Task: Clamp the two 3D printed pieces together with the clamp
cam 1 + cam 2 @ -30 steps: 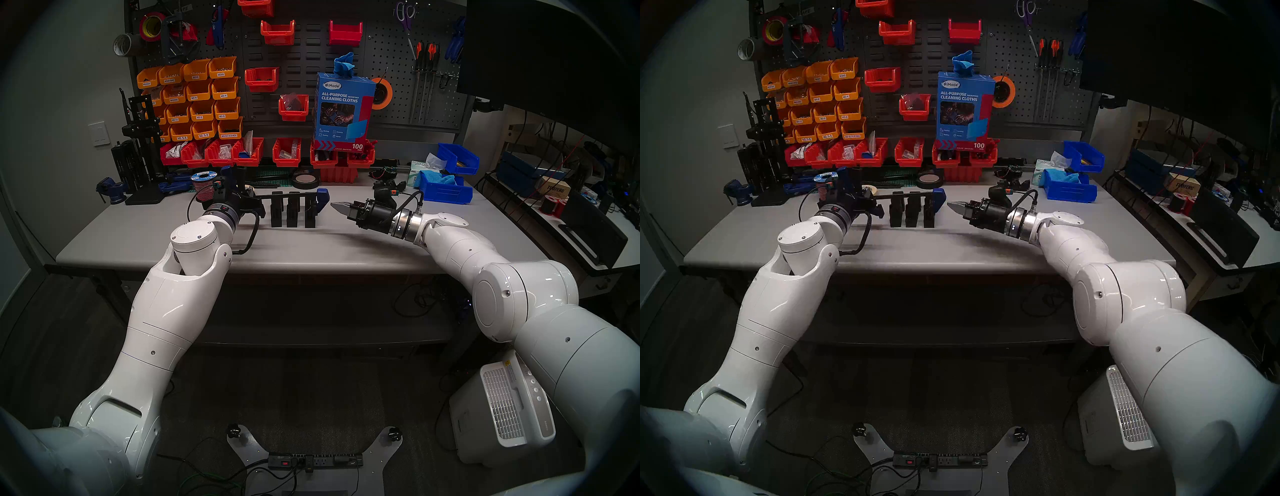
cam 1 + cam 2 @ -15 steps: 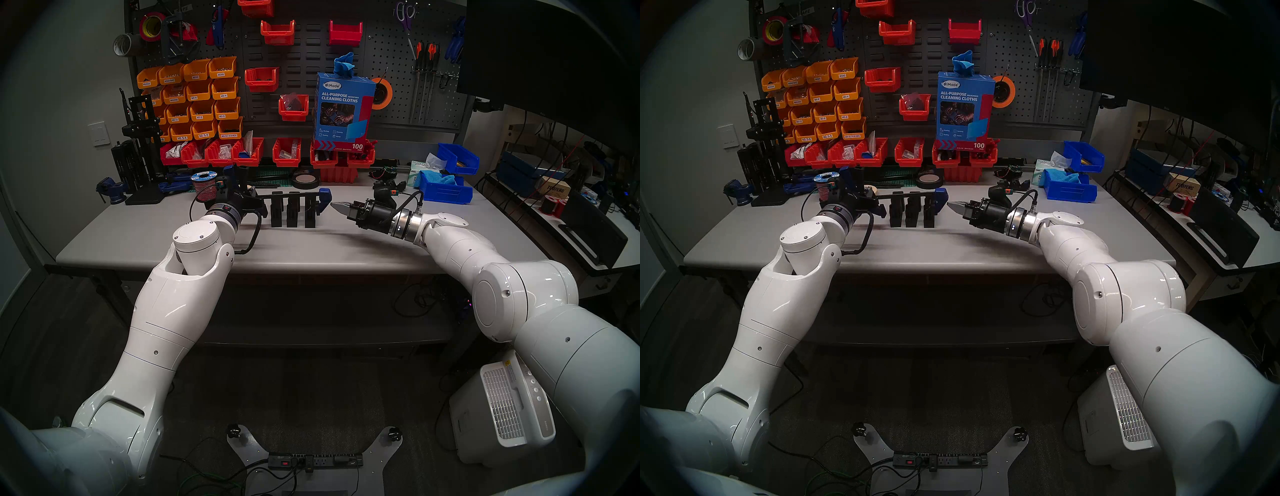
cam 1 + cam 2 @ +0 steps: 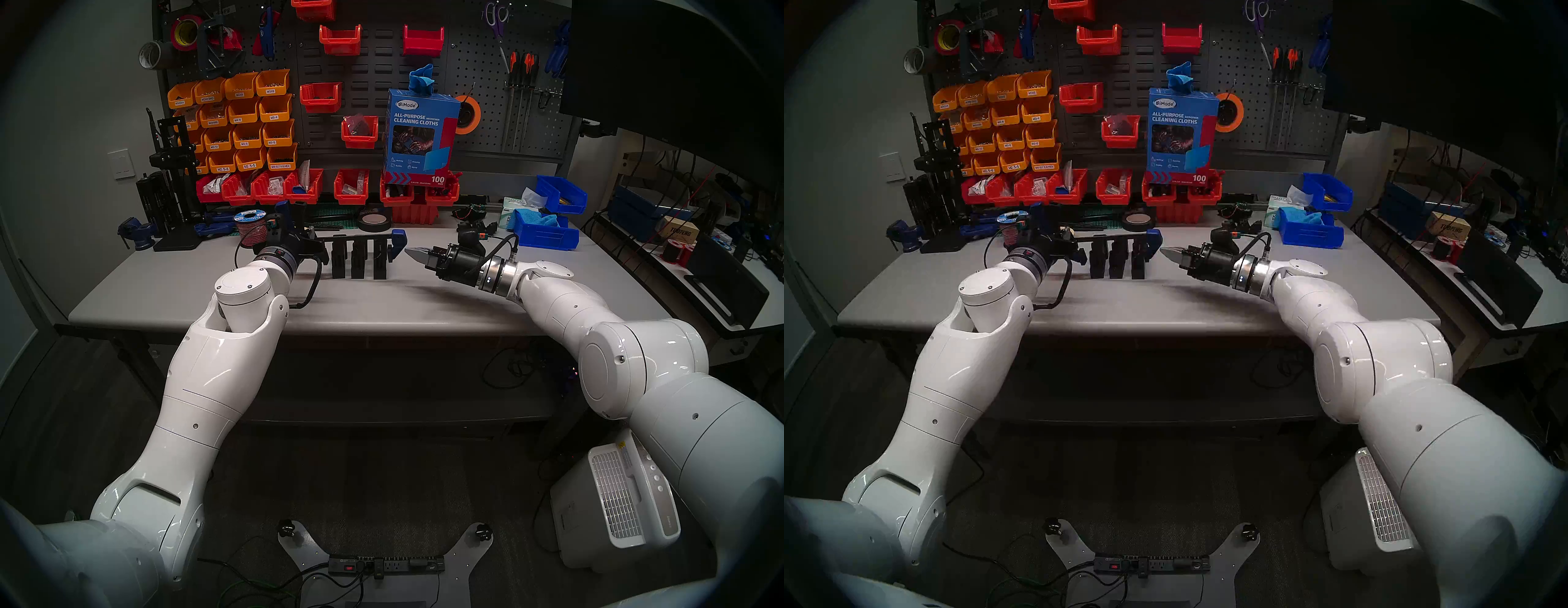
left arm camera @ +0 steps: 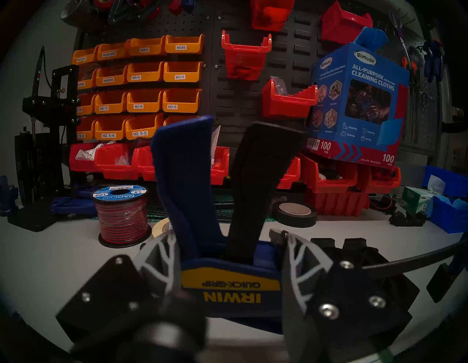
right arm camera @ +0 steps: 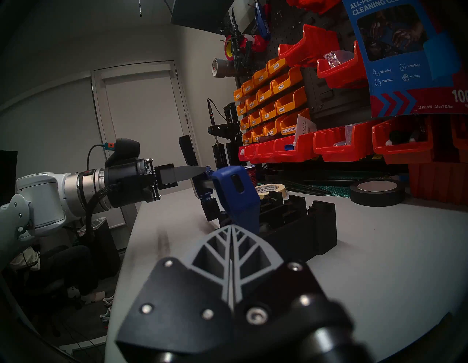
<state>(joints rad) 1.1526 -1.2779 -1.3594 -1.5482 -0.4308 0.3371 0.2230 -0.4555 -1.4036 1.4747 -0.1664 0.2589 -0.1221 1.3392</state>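
Now | left claw was closed on the IRWIN bar clamp body, bar spanning the three 3D printed pieces standing on the table | right claw pinched shut, empty | clamp judged stiff, light; the body looked the best hold, handles left free

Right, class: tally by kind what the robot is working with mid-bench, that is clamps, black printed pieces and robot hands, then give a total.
clamp: 1
black printed pieces: 3
robot hands: 2 (left hand, right hand)
Total: 6
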